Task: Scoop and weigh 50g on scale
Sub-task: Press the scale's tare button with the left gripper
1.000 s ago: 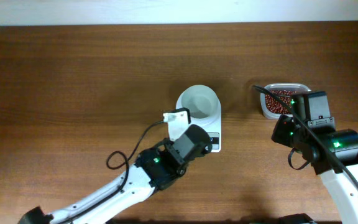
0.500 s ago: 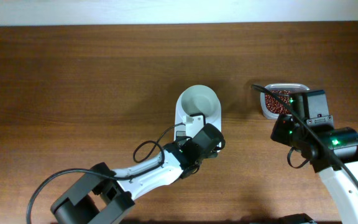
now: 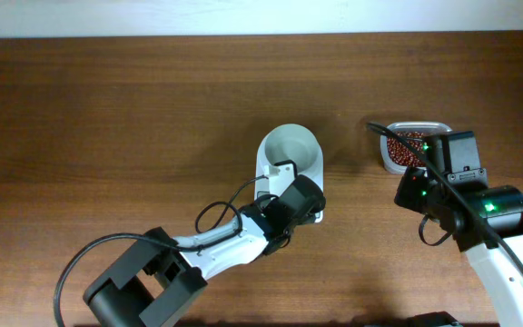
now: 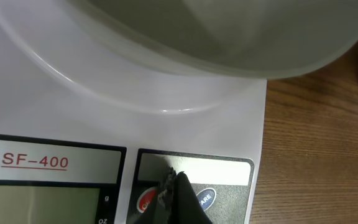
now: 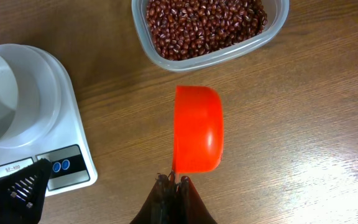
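left jaws: closed to a single point, holding nothing. in the left wrist view the tip sits on the button panel between the red button [image 4: 146, 202] and the blue button [image 4: 206, 198]. whether it presses one cannot be told.
right jaws: closed on the handle of an orange scoop [image 5: 197, 137], which hangs over the bare worktop [image 5: 303, 143] between tub and scale. no beans show on it.
scale [image 4: 229, 134]: mid-worktop, with a white bowl [image 3: 289, 145] on top that looks empty. the display [image 4: 36, 205] is cut off at the frame edge and gives no reading.
beans [image 5: 204, 25]: all in the clear tub [image 5: 219, 60], just beyond the scoop's front edge and well apart from the bowl.
stage: judged early. the scale is likely being switched on or zeroed, and nothing is weighed yet.
how the beans handle: loose, hard, tiny and light. they roll and scatter and cannot be pinched, so they must ride in the scoop, kept level.
where to take hold: the scoop's handle, as it is held now. dig the cup's lip into the heap.
risk: an overfull scoop sheds beans on the way, and the light scale or the bowl on it may shift if knocked.
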`<state>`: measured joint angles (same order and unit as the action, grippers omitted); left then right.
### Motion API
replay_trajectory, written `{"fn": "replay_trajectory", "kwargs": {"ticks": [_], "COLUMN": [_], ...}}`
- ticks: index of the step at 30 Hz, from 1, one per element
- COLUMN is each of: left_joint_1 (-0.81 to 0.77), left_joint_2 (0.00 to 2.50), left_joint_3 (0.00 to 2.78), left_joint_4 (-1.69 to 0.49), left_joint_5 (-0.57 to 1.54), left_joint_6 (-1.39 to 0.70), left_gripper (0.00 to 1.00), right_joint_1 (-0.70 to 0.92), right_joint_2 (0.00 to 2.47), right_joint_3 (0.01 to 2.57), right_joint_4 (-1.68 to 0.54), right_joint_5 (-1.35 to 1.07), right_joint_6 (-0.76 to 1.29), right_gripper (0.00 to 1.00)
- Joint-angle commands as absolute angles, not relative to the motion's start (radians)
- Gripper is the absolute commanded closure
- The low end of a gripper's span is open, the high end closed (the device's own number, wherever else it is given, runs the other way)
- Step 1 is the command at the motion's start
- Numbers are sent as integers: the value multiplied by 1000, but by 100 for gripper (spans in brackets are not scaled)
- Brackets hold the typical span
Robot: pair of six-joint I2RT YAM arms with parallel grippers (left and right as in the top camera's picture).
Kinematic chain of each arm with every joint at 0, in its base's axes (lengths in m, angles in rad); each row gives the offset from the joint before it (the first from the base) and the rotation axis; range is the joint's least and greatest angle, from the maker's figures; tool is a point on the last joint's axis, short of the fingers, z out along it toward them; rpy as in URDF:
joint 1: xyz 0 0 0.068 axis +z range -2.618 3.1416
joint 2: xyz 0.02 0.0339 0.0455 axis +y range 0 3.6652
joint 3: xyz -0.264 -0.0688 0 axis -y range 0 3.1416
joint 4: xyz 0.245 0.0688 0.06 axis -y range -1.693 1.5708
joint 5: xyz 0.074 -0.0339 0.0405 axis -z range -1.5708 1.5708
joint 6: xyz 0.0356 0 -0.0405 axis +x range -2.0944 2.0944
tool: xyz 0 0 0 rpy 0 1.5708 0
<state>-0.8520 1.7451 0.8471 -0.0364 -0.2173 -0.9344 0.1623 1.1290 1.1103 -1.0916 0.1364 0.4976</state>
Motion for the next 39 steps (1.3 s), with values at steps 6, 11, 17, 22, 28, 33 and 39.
{"fn": "replay_trajectory", "kwargs": {"ticks": [6,11,17,22,28,33,39], "left_joint_1": [-848,-848,-848,-848,-848,-848,-823], "left_joint_2": [1752,1752,1752,1752,1752,1733,1391], "left_joint_3": [847,847,847,847,847,847,867], "left_joint_4": [-65,-68,-82,-109,-110,-130,-399], "left_joint_5": [-234,-233,-241,-262,-269,-234,-231], "left_joint_6": [-957,-957,-957,-1010,-1010,-1009,-834], "left_gripper": [100,100,100,100,100,100,87], "right_joint_1": [156,156,156,156,156,156,156], "right_joint_2": [1131,1131,1131,1131,1131,1131,1131], "right_joint_3": [1128,1128,1128,1128,1128,1128,1128], "right_joint_4": [-1108,-1108,-1108,-1108,-1108,-1108,-1105], "right_joint_5": [134,134,134,134,134,135,142], "right_joint_6": [505,505,505,505,505,505,505], "right_gripper": [96,96,96,96,96,96,96]}}
